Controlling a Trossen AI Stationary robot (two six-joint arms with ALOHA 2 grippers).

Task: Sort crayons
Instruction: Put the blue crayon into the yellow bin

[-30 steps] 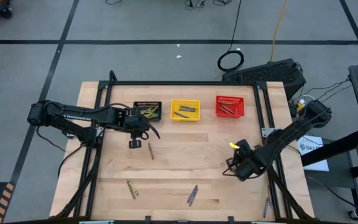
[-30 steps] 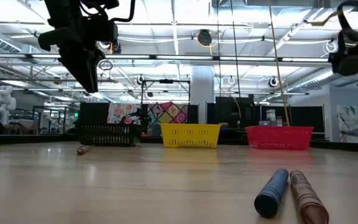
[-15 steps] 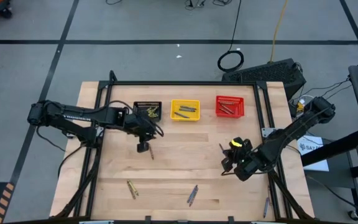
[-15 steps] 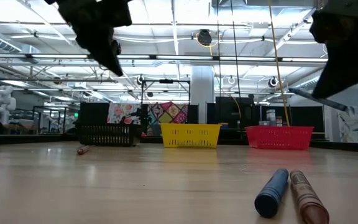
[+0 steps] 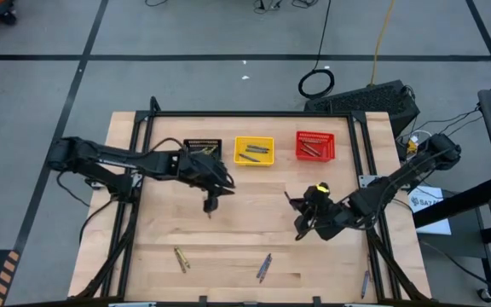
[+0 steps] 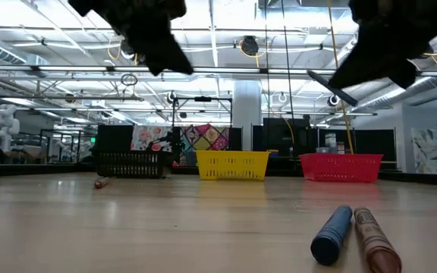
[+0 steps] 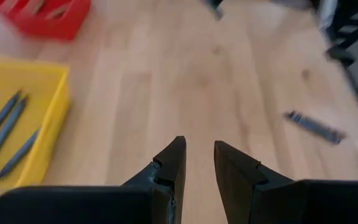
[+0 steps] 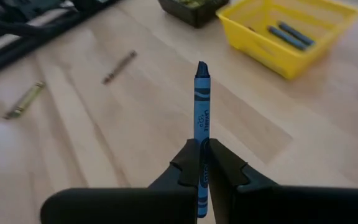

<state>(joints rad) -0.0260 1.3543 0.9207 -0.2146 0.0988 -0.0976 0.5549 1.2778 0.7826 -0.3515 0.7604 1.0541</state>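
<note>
My right gripper point(image 8: 202, 155) hangs over the table's right middle, shut on a blue crayon point(image 8: 201, 99) that also shows in the high view point(image 5: 290, 201). My left gripper point(image 7: 199, 155) is open with nothing between its fingers. It hangs left of centre point(image 5: 212, 203), above a brownish-red crayon point(image 5: 208, 210) lying flat on the wood. More crayons lie flat near the front edge: an olive pair point(image 5: 180, 258), a blue and a brownish one side by side point(image 6: 332, 233), and one at the right point(image 5: 364, 284). My right gripper pinches the blue crayon between its two fingers at the rear part of its wrapper point(image 8: 201, 144). The crayon lies along the fingers, with its tip point(image 8: 202, 66) sticking far out past them. It is lifted clear of the table, and the fingers slant down toward the table's left.
Three mesh baskets stand in a row at the far edge: a black one point(image 5: 203, 152) with olive crayons, a yellow one point(image 5: 254, 150) with blue ones, and a red one point(image 5: 314, 145) with brownish ones. A black frame point(image 5: 143, 136) runs along the table's sides.
My left gripper has moved toward the table's right and tipped up from pointing down to a slant. My right gripper has risen and moved toward the table's left, turning and rolling. The blue crayon has stayed in its hold.
</note>
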